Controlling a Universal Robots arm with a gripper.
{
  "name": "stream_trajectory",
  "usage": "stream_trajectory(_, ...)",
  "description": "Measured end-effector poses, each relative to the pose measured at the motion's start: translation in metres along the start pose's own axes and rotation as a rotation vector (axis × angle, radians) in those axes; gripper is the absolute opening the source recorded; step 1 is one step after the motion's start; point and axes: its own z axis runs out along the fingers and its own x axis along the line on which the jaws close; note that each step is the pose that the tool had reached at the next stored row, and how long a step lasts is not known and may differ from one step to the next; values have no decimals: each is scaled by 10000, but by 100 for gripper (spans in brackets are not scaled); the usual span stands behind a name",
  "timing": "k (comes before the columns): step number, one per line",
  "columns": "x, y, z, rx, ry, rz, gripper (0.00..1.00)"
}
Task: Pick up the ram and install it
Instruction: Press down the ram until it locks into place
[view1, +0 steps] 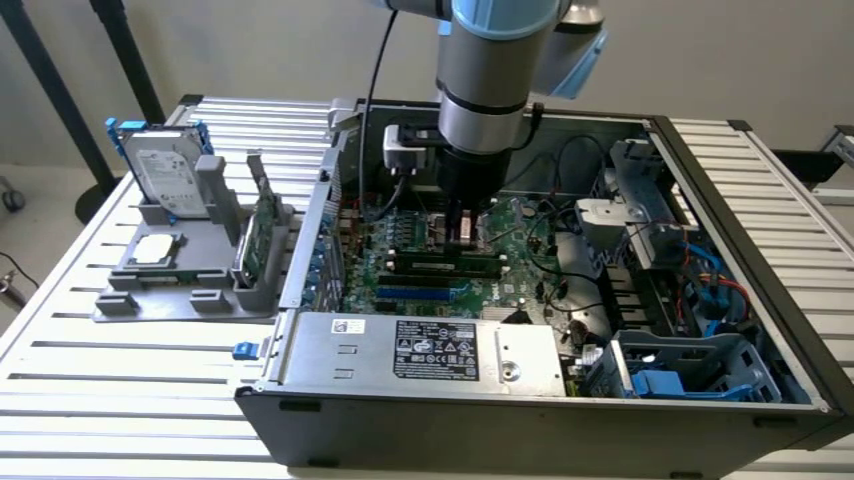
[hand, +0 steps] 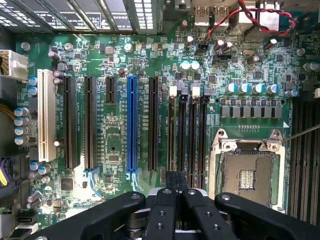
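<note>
The gripper (view1: 463, 236) reaches straight down into the open computer case (view1: 747, 200), its fingers (hand: 170, 182) drawn tight together at the upper edge of the ram (view1: 441, 264), probably so that it bears squarely on the stick over its slot; whether they pinch that edge or only press on it I cannot tell. The ram stands on edge in the memory slot (hand: 172, 135) nearest the blue expansion slot (hand: 131, 125) on the motherboard (hand: 115, 150). Its long axis runs along the slots, across the exterior view from left to right, chips facing the camera.
</note>
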Motion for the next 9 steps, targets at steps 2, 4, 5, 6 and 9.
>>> stream_trajectory(2,0,2,14,5,0,0,11)
stream_trajectory(4,1,4,26,8,6,1,11)
stream_trajectory(5,2,5,32,9,9,0,11)
stream_trajectory(6,2,6,39,11,8,0,11)
stream_trajectory(9,2,7,54,17,2,0,11)
